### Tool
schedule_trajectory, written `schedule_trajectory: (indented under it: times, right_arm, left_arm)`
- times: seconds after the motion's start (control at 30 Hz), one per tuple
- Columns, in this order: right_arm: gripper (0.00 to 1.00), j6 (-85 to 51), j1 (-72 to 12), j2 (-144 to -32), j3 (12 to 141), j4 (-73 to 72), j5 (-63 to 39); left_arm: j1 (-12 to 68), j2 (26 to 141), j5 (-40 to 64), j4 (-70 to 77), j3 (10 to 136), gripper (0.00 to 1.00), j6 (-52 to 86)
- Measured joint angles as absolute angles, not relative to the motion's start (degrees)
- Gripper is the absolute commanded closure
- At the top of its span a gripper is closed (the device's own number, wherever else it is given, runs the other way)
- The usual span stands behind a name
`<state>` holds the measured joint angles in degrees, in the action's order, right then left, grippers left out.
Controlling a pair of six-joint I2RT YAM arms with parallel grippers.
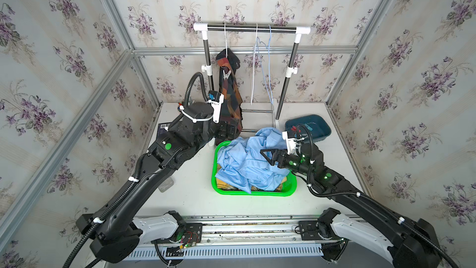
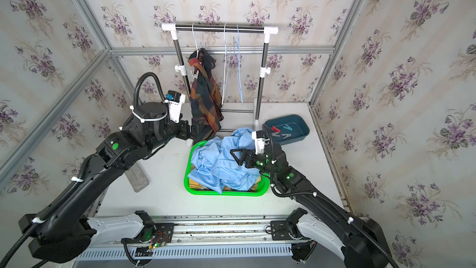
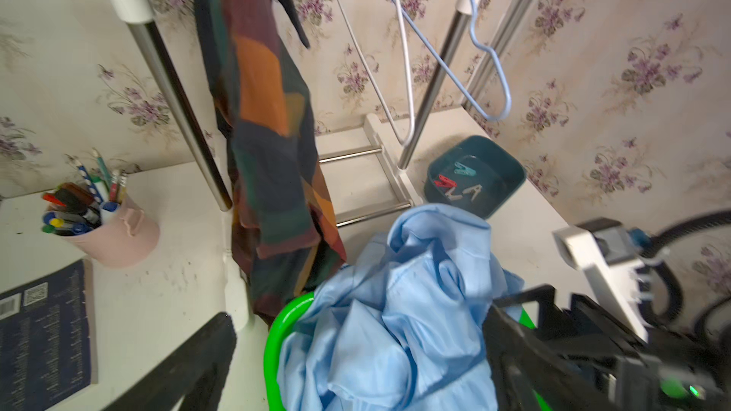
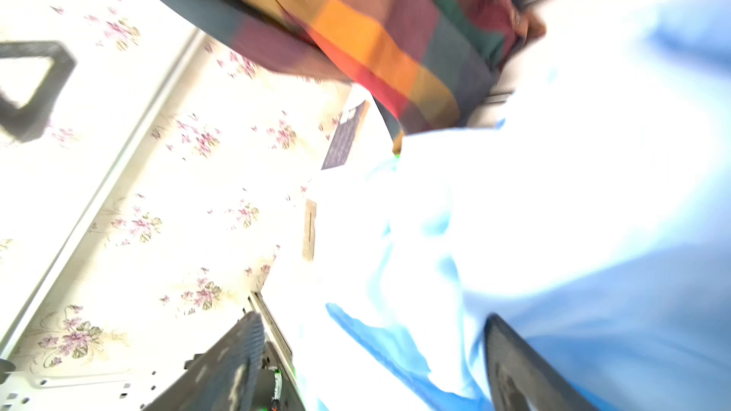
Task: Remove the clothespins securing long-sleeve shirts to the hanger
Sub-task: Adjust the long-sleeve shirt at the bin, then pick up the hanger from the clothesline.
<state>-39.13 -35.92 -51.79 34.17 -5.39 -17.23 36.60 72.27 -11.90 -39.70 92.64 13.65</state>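
The dark plaid shirt (image 1: 230, 94) hangs from a white hanger on the rack, with a whitish clothespin (image 1: 226, 74) clipped near its shoulder. The light blue shirt (image 1: 252, 161) lies crumpled in the green basket (image 1: 219, 188) on top of the yellow plaid shirt (image 1: 226, 184). My left gripper (image 1: 228, 131) stands open beside the dark shirt's lower hem, holding nothing (image 3: 356, 357). Above the blue shirt my right gripper (image 1: 269, 155) is open, its fingers wide apart over the cloth (image 4: 375, 361). Red (image 3: 445, 182), teal (image 3: 463, 169) and whitish (image 3: 472, 191) clothespins lie in the blue bin (image 1: 323, 130).
Two bare hangers, one white (image 1: 253, 73) and one blue (image 1: 268, 73), hang on the rack (image 1: 251, 29). A pink cup of pens (image 3: 118, 235) and a dark book (image 3: 43, 330) sit left of the rack. A grey flat block (image 2: 137, 176) lies under my left arm.
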Motion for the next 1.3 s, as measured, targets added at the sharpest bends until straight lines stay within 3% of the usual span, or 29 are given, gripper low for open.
schedule_trajectory:
  times: [0.1, 0.3, 0.47, 0.67, 0.87, 1.03, 1.3]
  right_arm:
    - [0.0, -39.0, -35.94, -46.98, 34.81, -0.56, -16.58]
    - [0.0, -38.98, -35.94, -41.56, 35.64, 6.11, -14.44]
    - [0.0, -38.74, -35.94, -40.77, 36.32, 8.51, -14.2]
    - [0.0, -37.71, -35.94, -40.49, 38.28, 9.26, -13.74]
    - [0.0, -37.08, -35.94, -39.29, 39.99, 10.37, -13.82]
    - [0.0, -37.1, -35.94, -37.1, 39.81, 11.38, -14.79]
    - [0.0, -37.12, -35.94, -37.76, 39.83, 10.44, -16.56]
  left_arm:
    - [33.41, 76.55, -11.92, -39.77, 97.62, 0.01, 13.43]
    - [30.59, 84.75, -11.97, -39.35, 106.0, 0.01, 11.97]
    - [29.12, 90.39, -12.38, -39.38, 111.13, 0.1, 10.31]
    - [28.29, 94.13, -13.76, -39.42, 113.56, 0.37, 8.93]
    - [27.51, 95.24, -14.46, -39.44, 113.86, 0.74, 8.05]
    - [27.22, 95.29, -14.44, -39.59, 114.72, 0.98, 7.94]
    - [27.03, 94.06, -13.96, -40.91, 116.86, 1.0, 7.66]
